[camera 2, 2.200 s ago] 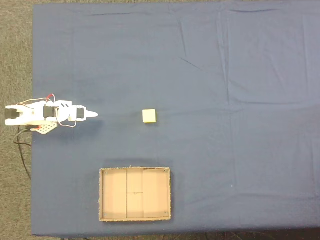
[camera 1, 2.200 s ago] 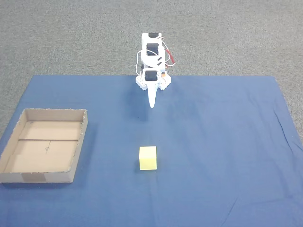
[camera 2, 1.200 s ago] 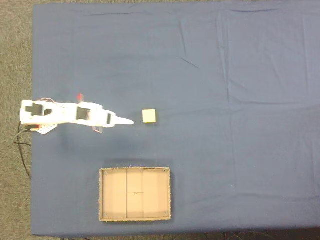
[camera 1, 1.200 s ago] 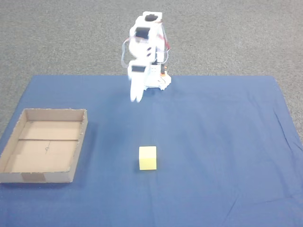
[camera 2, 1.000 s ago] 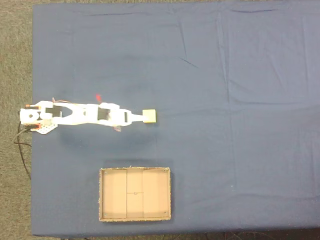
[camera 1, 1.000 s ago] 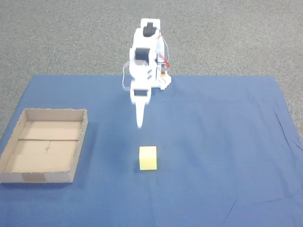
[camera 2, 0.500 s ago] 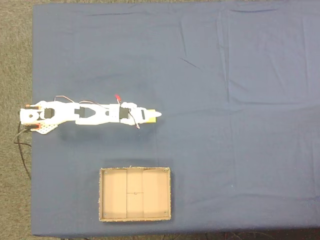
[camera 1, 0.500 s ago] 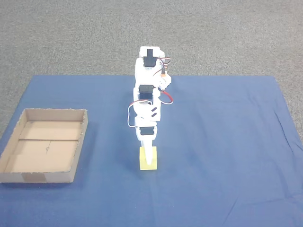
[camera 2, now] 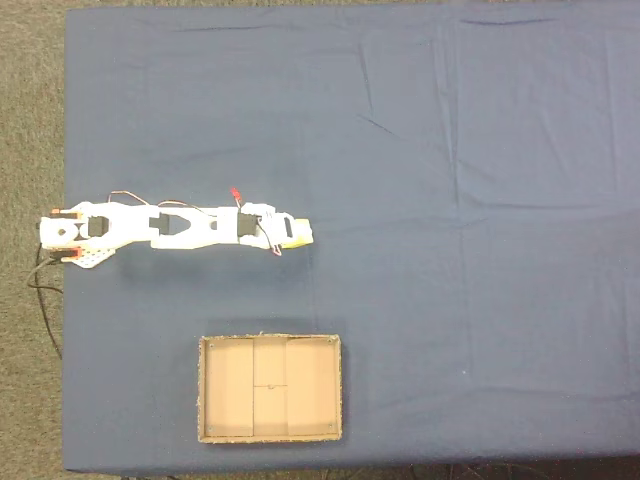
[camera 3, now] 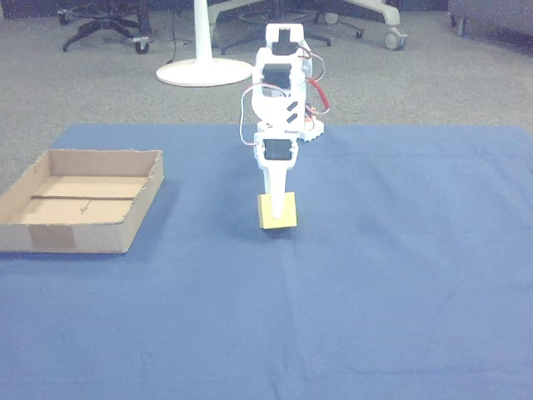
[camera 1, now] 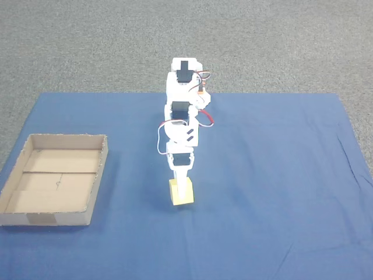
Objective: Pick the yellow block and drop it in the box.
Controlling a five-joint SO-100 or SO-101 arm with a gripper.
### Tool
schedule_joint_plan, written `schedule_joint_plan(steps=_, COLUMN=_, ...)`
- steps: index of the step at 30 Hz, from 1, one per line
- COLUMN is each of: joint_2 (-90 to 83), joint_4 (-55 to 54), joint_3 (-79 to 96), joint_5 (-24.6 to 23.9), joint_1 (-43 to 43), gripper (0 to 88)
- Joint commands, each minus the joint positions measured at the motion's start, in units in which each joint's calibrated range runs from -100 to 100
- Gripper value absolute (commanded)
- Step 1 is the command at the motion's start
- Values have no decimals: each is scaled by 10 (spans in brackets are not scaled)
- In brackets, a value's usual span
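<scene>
The yellow block sits tilted near the middle of the blue cloth, and in the other view the yellow block has a dark shadow just under it. My white gripper reaches down over the block, shut on it, with one finger running down its near face. From above, the gripper covers most of the block. The brown cardboard box lies open to the left; in the top-down fixed view the box is below the arm. In the other view the gripper is right of the box.
The blue cloth covers the work surface, with grey carpet around it. The arm's base stands at the cloth's left edge with a cable beside it. A white pedestal and chair bases stand behind.
The arm swung out from its folded pose and came down over the block. In the last half second the fingertips drew back a little and the block turned slightly askew.
</scene>
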Motion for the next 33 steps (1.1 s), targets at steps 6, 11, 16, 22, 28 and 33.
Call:
schedule_joint_plan(steps=6, joint_2=-129, joint_4=32, joint_3=34, joint_5=2, joint_1=15, gripper=226)
schedule_joint_plan(steps=11, joint_2=-335, joint_4=88, joint_3=51, joint_5=11, joint_1=45, gripper=230)
schedule_joint_plan(steps=16, joint_2=-464, joint_4=108, joint_3=57, joint_5=22, joint_1=169, gripper=243)
schedule_joint_plan(steps=22, joint_2=-390, joint_4=6, joint_3=32, joint_5=41, joint_1=336, gripper=237)
schedule_joint_plan(steps=28, joint_2=-229, joint_4=-123, joint_3=28, joint_5=66, joint_1=421, gripper=244)
schedule_joint_plan(steps=33, joint_2=-95, joint_4=-189, joint_3=17, joint_5=83, joint_1=431, gripper=252)
